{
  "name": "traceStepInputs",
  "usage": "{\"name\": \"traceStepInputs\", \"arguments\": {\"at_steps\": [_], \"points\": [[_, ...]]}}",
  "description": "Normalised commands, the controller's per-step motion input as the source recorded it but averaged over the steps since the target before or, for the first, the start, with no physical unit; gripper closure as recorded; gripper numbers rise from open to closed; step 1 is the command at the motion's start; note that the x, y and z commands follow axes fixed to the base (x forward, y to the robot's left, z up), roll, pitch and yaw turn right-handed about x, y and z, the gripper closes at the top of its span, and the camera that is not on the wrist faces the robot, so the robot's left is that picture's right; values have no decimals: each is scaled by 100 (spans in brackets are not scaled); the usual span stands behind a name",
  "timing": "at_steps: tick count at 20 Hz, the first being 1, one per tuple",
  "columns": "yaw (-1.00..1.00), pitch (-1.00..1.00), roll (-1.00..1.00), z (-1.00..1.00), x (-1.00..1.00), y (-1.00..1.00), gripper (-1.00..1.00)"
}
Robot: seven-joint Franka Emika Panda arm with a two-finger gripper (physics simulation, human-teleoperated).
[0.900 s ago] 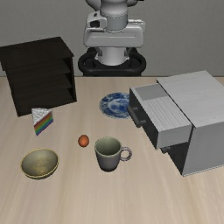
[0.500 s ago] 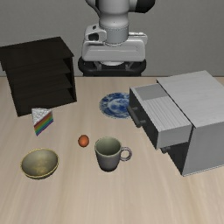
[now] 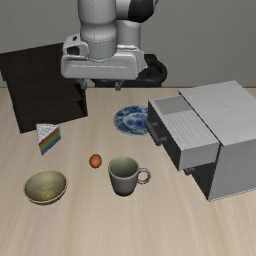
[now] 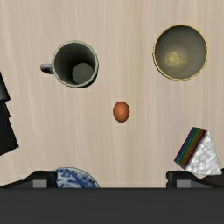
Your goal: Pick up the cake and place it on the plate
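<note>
Since the pincer (image 4: 112, 182) hangs high over the table (image 4: 131, 26) with jaws spread wide and nothing between them, the grab isn't started. Well below it, the cake (image 4: 199, 150) sits on the table just beyond one fingertip (image 4: 185, 178); the plate (image 4: 72, 178) lies under the other. It's a wedge slice with white frosting on top, and its striped layer side faces the orange ball (image 4: 122, 111). Likely light, soft, crumbly: pinch gently across the two flat sides, low, mid-length. Long axis lies flat, tip to back; which end is the tip, cannot tell.
</note>
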Motion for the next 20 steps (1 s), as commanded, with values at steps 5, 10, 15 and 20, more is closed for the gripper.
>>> {"name": "traceStepInputs", "arguments": {"at_steps": [5,10,15,20], "points": [[0,0,0,0,0,-100,-100],[0,0,0,0,0,-100,-100],[0,0,0,0,-20,-80,-100],[0,0,0,-20,-80,0,-100]]}}
